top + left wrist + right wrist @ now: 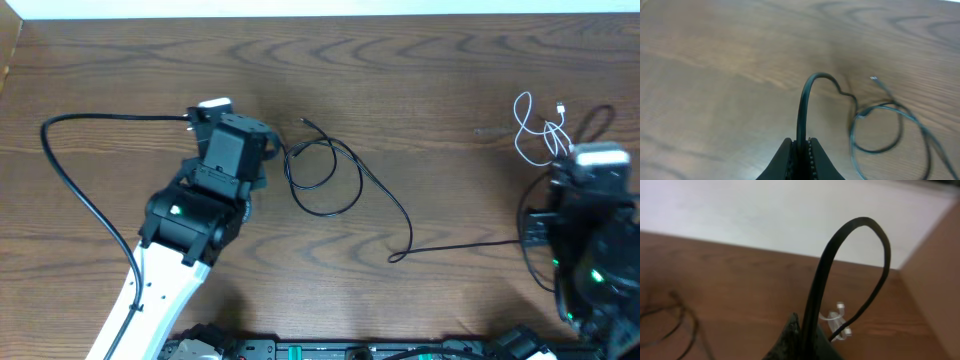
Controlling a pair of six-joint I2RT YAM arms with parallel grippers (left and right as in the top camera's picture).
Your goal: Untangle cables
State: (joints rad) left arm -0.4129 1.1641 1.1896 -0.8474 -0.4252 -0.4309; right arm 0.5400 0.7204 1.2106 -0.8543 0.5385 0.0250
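Overhead: wood-grain worktop [440,80] fills the frame, with a pale strip along its far edge.

Left arm [185,215] reaches in from the near-left edge. Right arm [595,260] sits at the near-right corner.

Left hand [212,108]: clenched on the black cable [325,213]. In the left wrist view, the cable rises from between the closed fingers, arches over and drops to the worktop to the right.

Right hand [598,158]: clenched on a black cable as well. In the right wrist view, a tall arch of it stands up from between the fingers and bends back down behind them. Cannot tell whether this is the same cable as the left one.

Black cable position: it lies mid-worktop, just right of the left hand, in two overlapping loops. From the loops it trails toward the near side, kinks, then runs straight right to the right arm, where it passes out of sight.

White cable [540,135]: loose small coil at far right, just beyond the right hand and touching the worktop. The black arch is beside it.

Plug [305,120]: small end of the black cable, lying free just beyond the loops.
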